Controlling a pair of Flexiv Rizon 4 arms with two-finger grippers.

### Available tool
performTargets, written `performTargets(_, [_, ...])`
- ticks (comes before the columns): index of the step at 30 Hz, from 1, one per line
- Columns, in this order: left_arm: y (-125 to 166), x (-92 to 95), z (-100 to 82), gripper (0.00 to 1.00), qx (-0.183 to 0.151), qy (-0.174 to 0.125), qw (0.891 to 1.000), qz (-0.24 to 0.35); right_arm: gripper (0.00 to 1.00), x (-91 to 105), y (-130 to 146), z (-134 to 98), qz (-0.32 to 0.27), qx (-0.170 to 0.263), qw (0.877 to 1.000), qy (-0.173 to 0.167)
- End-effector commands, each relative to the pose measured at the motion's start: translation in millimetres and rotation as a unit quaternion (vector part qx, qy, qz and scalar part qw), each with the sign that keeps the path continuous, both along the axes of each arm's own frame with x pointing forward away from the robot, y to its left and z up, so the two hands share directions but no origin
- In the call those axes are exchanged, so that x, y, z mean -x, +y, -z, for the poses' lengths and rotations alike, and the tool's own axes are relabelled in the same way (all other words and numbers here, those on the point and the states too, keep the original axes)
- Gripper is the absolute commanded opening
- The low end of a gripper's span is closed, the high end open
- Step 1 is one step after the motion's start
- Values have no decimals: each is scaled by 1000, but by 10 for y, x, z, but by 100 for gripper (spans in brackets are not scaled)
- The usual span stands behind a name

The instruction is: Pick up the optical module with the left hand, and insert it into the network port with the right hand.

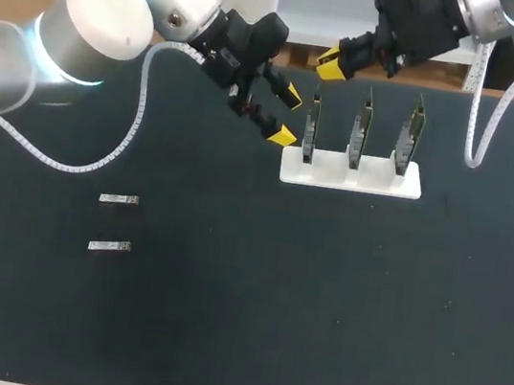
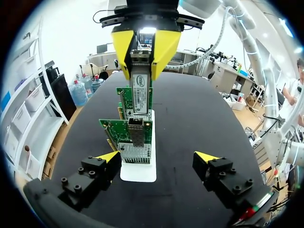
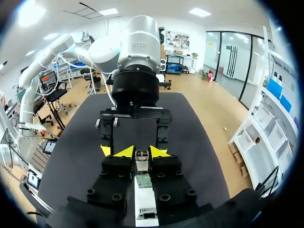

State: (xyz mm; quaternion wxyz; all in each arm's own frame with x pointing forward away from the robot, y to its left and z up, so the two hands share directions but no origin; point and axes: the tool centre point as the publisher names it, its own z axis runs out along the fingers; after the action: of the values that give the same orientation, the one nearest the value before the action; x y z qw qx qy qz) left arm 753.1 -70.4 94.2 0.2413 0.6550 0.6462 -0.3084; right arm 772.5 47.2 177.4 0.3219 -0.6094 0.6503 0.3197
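The right pincer (image 3: 141, 153) was closed on the optical module (image 2: 139, 92), its two yellow tips pressing the metal body from either side near the rear end. The module's long axis ran straight out along the fingers. Its free end pointed away from the pincer at the network port (image 2: 136, 129), a metal cage on the edge of the nearest network card (image 2: 114, 129). Whether the end had entered the cage could not be told. A white label with dark print ran lengthwise down the module's face.

The card stood on edge in a white stand (image 1: 351, 176), first in a row of three. The left pincer (image 2: 156, 159) gaped wide and held nothing, with the stand's near end below its fingers. Two further modules (image 1: 119, 199) lay flat on the dark worktop (image 1: 317, 308), well to the left of that pincer.
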Motion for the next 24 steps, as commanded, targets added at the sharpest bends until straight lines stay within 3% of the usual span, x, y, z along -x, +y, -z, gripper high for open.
performTargets(1, [0, -7, 1, 100, -1, 0, 1000, 0, 0, -16, 0, 16, -1, -1, 1000, 0])
performTargets(24, [0, -7, 1, 100, -1, 0, 1000, 0, 0, -108, 21, 90, -5, 2, 1000, 4])
